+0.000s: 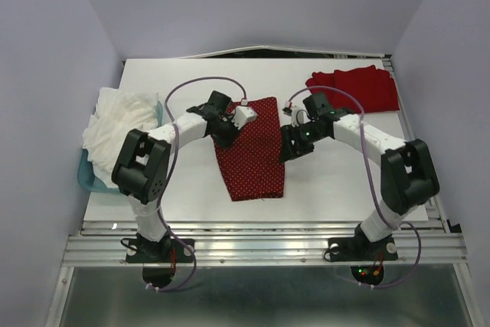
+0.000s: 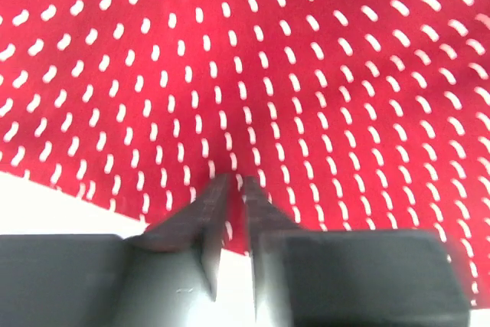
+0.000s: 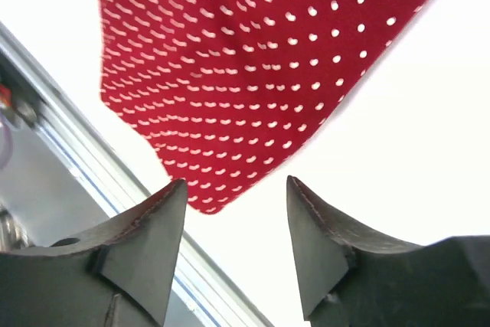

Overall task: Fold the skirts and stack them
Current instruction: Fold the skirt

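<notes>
Opening the left gripper just over the left edge of the dotted skirt (image 1: 256,160) mid-table, holding the right gripper (image 3: 235,181) spread open just beside its right edge, treating it as light, limp cloth, likely to sag, best caught at edges or corners.

dotted skirt (image 1: 253,155): centre, flat | plain red skirt (image 1: 356,86): far-right corner

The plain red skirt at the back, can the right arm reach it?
Probably yes. The right gripper is open and empty, and the plain red skirt lies on that arm's side of the table, with nothing standing between them. The gripper is by the polka-dot skirt right now.
</notes>
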Action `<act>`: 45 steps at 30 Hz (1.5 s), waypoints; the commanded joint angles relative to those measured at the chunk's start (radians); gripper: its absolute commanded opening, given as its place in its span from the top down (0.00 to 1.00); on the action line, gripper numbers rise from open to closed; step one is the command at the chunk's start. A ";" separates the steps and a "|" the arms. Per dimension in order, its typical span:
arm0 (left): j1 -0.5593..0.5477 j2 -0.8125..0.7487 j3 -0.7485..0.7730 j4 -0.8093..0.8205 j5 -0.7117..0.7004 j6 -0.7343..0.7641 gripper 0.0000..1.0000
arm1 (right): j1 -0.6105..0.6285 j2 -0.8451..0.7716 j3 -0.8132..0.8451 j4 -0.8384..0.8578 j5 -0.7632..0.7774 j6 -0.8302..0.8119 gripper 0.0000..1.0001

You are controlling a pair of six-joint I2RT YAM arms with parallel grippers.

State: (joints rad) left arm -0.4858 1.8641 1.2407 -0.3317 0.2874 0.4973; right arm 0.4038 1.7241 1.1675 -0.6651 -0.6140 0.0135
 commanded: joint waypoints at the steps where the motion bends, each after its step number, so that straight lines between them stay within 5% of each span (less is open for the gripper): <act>1: -0.022 -0.276 -0.076 0.031 0.025 0.004 0.66 | -0.010 -0.184 -0.077 0.035 0.046 0.121 0.39; 5: -0.079 -0.538 -0.187 0.114 -0.025 0.032 0.45 | -0.010 -0.247 -0.222 0.099 0.010 0.256 0.39; 11: -0.207 -0.703 -0.328 0.117 -0.086 0.141 0.44 | -0.010 -0.238 -0.376 0.260 -0.036 0.371 0.40; 23: -0.408 -0.717 -0.514 0.172 -0.174 0.190 0.43 | -0.010 -0.035 -0.443 0.421 -0.134 0.396 0.45; 29: -0.491 -0.695 -0.567 0.194 -0.165 0.192 0.43 | -0.010 0.015 -0.437 0.437 -0.148 0.382 0.57; 32: -0.516 -0.688 -0.572 0.194 -0.163 0.198 0.43 | -0.010 0.022 -0.425 0.430 -0.145 0.381 0.70; 36: -0.559 -0.671 -0.575 0.192 -0.157 0.184 0.43 | -0.010 0.029 -0.350 0.380 -0.164 0.404 0.99; 45: -0.639 -0.533 -0.534 0.203 -0.243 0.123 0.43 | -0.010 -0.011 -0.259 0.280 -0.237 0.505 0.99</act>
State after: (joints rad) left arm -1.1137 1.2739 0.6777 -0.1478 0.0929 0.6559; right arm 0.3935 1.7428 0.8547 -0.3367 -0.8173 0.4744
